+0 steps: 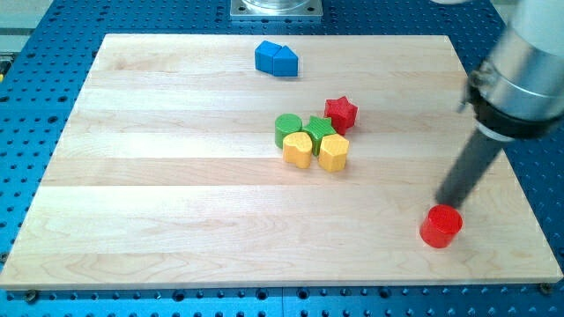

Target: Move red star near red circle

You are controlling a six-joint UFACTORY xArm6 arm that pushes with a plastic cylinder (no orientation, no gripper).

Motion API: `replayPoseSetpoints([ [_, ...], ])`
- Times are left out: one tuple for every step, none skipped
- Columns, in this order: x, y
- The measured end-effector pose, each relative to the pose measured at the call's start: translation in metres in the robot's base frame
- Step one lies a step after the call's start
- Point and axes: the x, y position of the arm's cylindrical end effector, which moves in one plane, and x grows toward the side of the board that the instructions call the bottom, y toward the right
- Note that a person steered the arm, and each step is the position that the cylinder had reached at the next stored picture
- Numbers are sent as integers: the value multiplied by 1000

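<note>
The red star (341, 113) lies on the wooden board (176, 176) right of centre, touching a green star (318, 130). The red circle (441, 226) is a short red cylinder near the board's lower right corner. My tip (445, 201) is the lower end of the dark rod, just above the red circle in the view and close to it or touching it. The red star is well up and to the left of the tip.
A green circle (287, 129), a yellow heart-like block (298, 149) and a yellow hexagon (333, 151) cluster with the green star by the red star. Two blue blocks (276, 59) sit together near the view's top. A metal mount (276, 8) is beyond the board.
</note>
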Motion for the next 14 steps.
replayPoseSetpoints([
  [5, -54],
  [48, -36],
  [48, 7],
  [28, -2],
  [19, -106],
  [10, -210],
  [-21, -344],
  [-88, -387],
  [-133, -351],
  [-148, -303],
  [-134, -211],
  [-133, -119],
  [-133, -65],
  [-136, -52],
])
